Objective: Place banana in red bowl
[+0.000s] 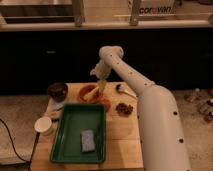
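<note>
Pale-cased gripper (99,75) hangs at the end of the arm, just above the far rim of the red bowl (94,96); whether it is spread or pressed together cannot be told. A yellowish strip runs from beneath it down toward the bowl, and it cannot be determined whether this is part of the gripper or part of the fruit. A curved yellow form, judged to be the banana (90,90), lies inside the bowl. Just left of the bowl stands a dark bowl (57,90). A green tray (59,135) holding a grey sponge (88,141) sits nearer the camera, with a white cup (43,125) beside its left edge. To the right, a small brown heap (124,108) rests on the wooden surface (122,142). Assessment: the placing step appears at or near completion. The next move calls for confirming that the banana is free of the gripper, then a straight upward withdrawal clear of the rim without tipping the bowl.
</note>
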